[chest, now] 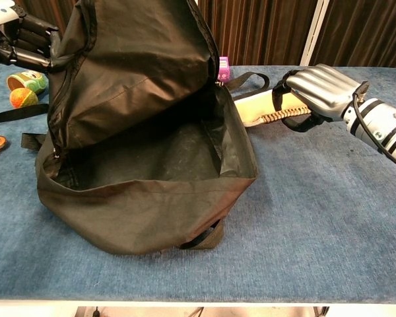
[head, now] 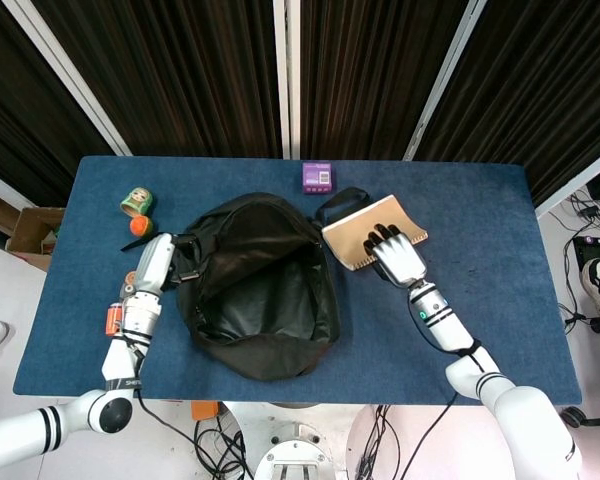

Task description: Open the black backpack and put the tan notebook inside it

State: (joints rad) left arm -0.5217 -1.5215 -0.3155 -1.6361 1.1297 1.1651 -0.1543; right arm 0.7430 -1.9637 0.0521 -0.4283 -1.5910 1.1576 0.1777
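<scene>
Most of my left robot hand (chest: 23, 41) is in plain view beside the one black backpack: the chest view shows its dark fingers closed on the bag's upper edge, holding the mouth wide open, while the head view shows the hand and forearm beside the bag. The bag's interior is in plain view, and it is empty.

One tan notebook (head: 365, 230) lies on the blue counter (head: 480, 240), just beside the bag's right side, near a strap. My right robot hand (head: 395, 255) covers its near corner. In the chest view the fingers curl over the top of the notebook's spiral edge and the thumb sits lower, so the hand grips the notebook; whether the notebook is lifted off the counter I cannot tell.

Other items, counted: one purple box (head: 318, 177), one green can (head: 136, 202), one orange ball (head: 142, 227), and one orange can (head: 116, 320) partly hidden by my left arm.
</scene>
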